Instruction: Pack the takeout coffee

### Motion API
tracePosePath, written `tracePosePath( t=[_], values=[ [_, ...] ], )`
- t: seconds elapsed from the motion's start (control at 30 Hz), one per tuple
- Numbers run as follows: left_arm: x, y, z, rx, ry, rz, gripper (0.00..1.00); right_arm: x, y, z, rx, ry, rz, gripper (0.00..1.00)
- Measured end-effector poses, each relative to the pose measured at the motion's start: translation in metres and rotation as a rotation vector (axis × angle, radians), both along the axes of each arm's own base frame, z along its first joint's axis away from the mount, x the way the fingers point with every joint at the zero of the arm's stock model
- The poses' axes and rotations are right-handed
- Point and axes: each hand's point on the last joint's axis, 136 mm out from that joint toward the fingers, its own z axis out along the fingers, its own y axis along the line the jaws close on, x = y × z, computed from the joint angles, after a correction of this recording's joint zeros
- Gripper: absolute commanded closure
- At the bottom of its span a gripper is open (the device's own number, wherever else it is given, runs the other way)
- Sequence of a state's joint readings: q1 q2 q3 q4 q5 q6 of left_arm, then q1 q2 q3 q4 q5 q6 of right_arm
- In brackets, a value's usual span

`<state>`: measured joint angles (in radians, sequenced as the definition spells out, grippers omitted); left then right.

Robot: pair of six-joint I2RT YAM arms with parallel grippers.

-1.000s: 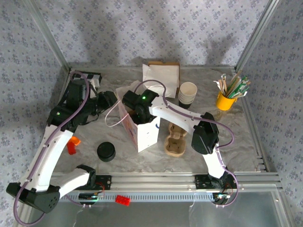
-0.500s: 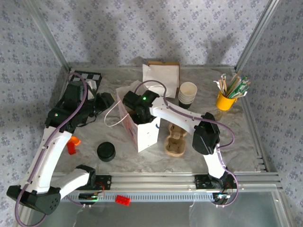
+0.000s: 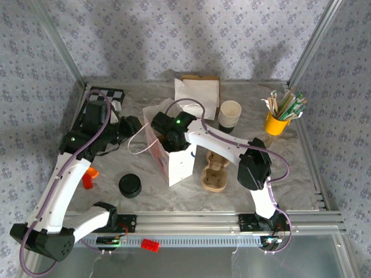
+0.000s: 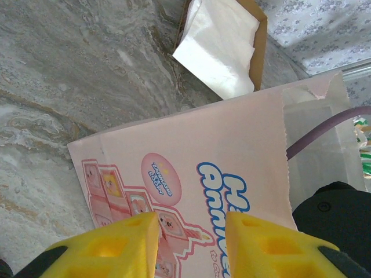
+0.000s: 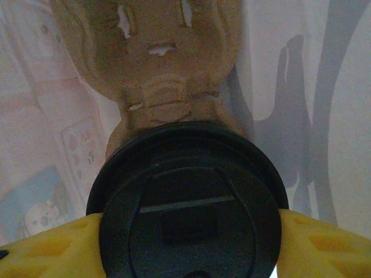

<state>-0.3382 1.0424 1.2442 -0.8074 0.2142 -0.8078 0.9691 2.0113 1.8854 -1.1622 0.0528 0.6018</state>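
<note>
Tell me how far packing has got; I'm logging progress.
Done: the takeout coffee is lidded. In hand: the right gripper holds it inside the paper bag, with a pulp carrier beyond; the left gripper sits at the bag's side. Left: release and withdraw.

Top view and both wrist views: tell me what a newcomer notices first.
The pink-printed paper bag standing mid-table draws the eye first, with the right tool reaching into its open top, clamped on the black-lidded takeout coffee. The left tool hovers open by the bag's left side, and a yellow cup of stirrers stands at the far right.
</note>
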Motion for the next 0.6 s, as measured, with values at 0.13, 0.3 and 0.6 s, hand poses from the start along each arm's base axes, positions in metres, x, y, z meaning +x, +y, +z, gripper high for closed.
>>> tracePosePath(
  t=[0.13,0.3,0.6],
  values=[
    [0.0019,-0.0020,-0.0035,0.004,0.010,-0.010,0.64,0.0009,0.0004,0.0000,0.005,-0.003,-0.001,0.35],
    [0.0025,-0.0027,-0.0050,0.014,0.008,-0.019,0.64,0.0012,0.0008,0.0000,0.006,-0.004,-0.001,0.35],
    [0.0041,-0.0029,-0.0081,0.033,0.008,-0.032,0.64,0.0019,0.0014,-0.0006,0.008,-0.006,-0.002,0.35]
  ],
)
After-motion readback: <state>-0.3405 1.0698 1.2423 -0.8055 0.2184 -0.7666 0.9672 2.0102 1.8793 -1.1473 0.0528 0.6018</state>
